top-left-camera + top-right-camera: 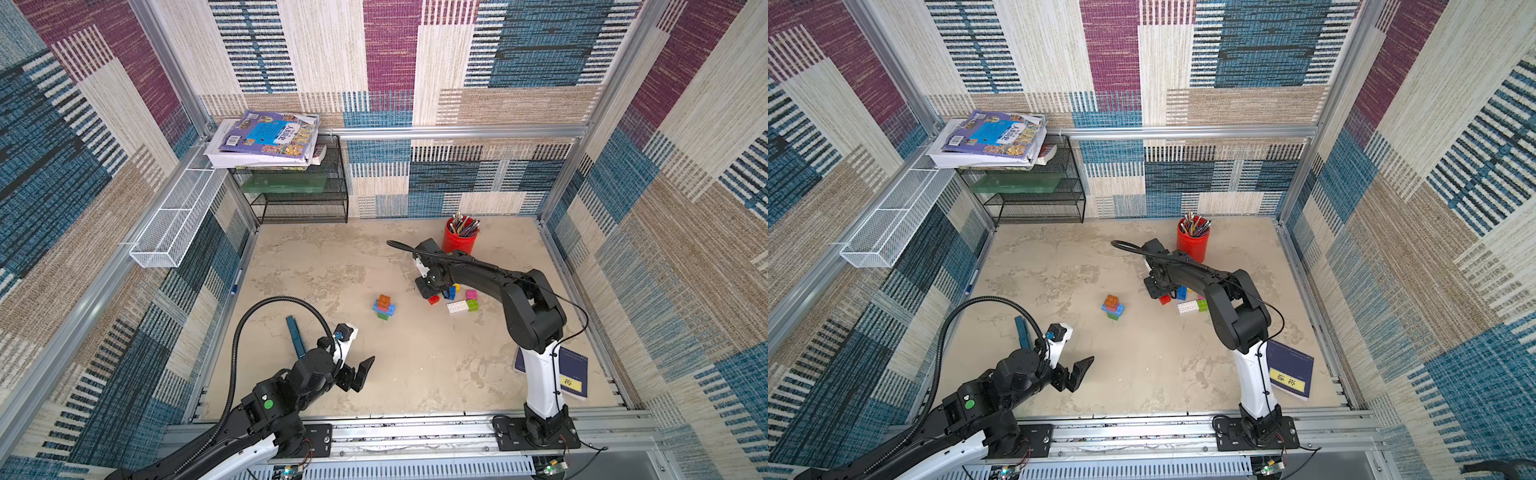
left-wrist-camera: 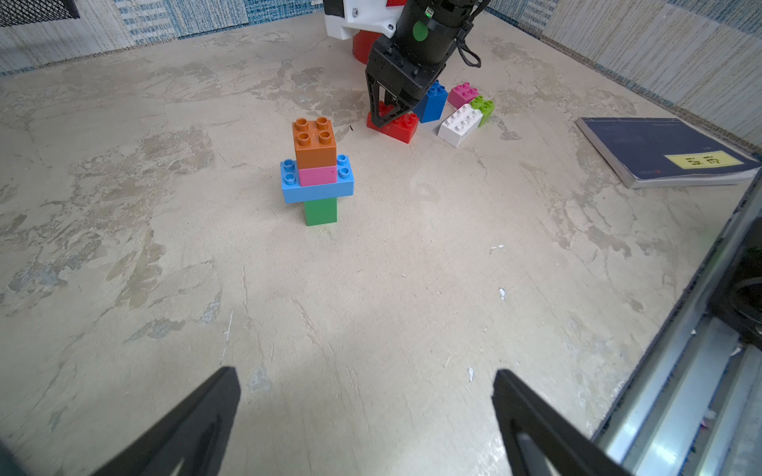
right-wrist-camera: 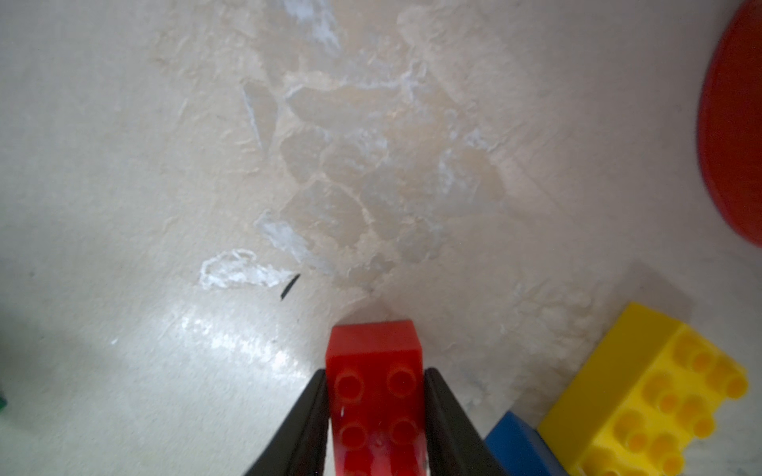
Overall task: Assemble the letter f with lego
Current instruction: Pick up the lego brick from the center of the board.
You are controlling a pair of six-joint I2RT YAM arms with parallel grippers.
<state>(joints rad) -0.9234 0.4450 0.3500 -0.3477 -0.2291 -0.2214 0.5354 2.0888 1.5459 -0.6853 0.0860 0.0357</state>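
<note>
Our left gripper (image 2: 363, 412) hangs open and empty, well above the table (image 2: 371, 288). Straight ahead of its spread fingers stands the stack (image 2: 317, 177), four bricks joined, green at the foot and orange on top. Beyond the stack and off to that gripper's right, our right gripper (image 3: 375, 373) has one jaw on each side of the red brick (image 3: 373, 342). The pads are still closing on its two long faces, so we don't read this as a grip yet, and the brick rests on the table. Its long axis runs in line with the fingers, so the jaws span its short width. Just beside this gripper, on its right, lie the blue brick (image 3: 519, 445) and yellow brick (image 3: 643, 391). A little further that way are the white brick (image 2: 459, 123), pink brick (image 2: 464, 92) and lime brick (image 2: 484, 108). The stack lies to the right gripper's left, between our two grippers, with bare table between. We judge the right arm the nearer, so the carry goes leftward.
</note>
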